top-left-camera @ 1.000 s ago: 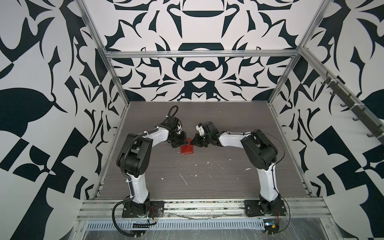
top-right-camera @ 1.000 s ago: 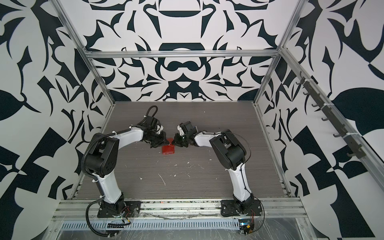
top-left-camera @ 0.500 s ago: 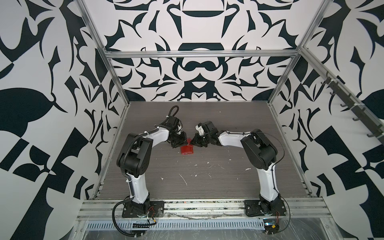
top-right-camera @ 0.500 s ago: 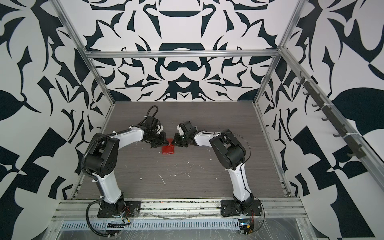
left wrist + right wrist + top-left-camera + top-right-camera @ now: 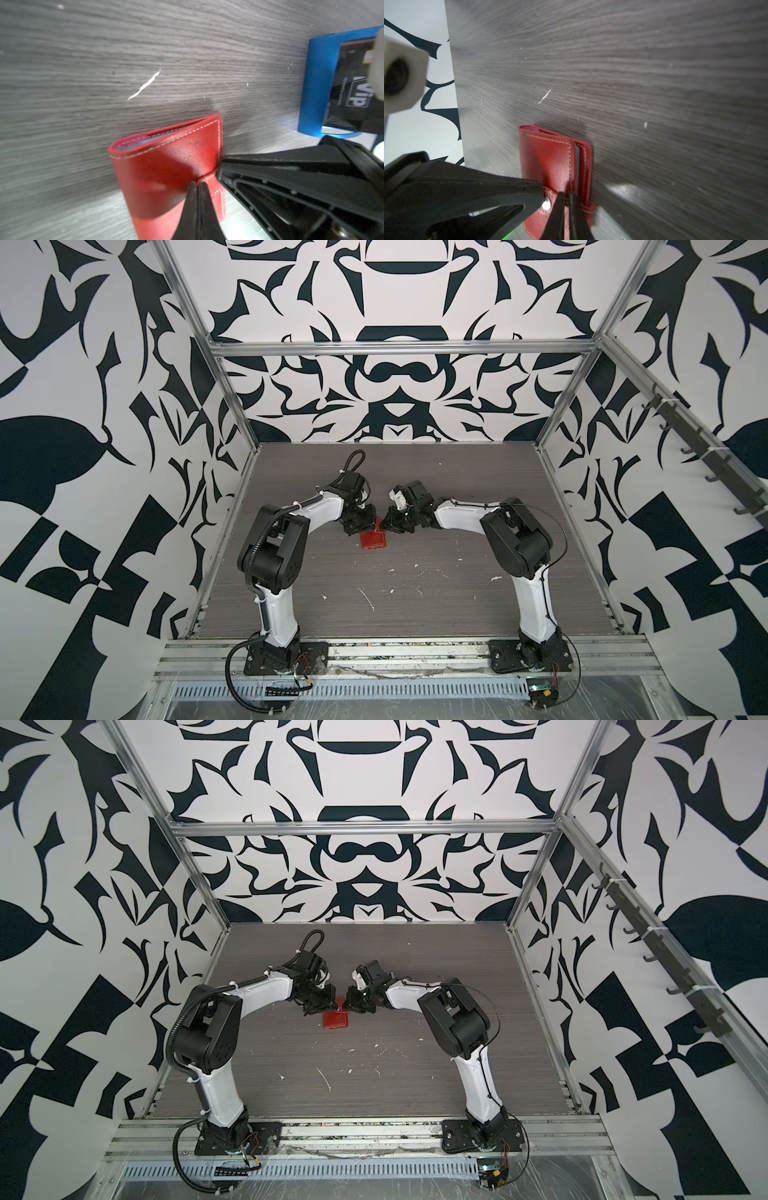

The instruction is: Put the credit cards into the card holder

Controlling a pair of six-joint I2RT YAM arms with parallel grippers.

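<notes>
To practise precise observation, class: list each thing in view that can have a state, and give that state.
card holder: folded, covers slightly apart, on the table.
left gripper: shut, tips on the card holder.
right gripper: shut on the card holder's edge.

A robotics lab test cell: a grey wood-grain worktop (image 5: pixel 415 593) boxed in by aluminium framing (image 5: pixel 399 349), black-and-white patterned panels (image 5: pixel 395 302) behind and beside it, two robot arms (image 5: pixel 276 614) bolted to a rail (image 5: pixel 415 649) along its front edge.
</notes>
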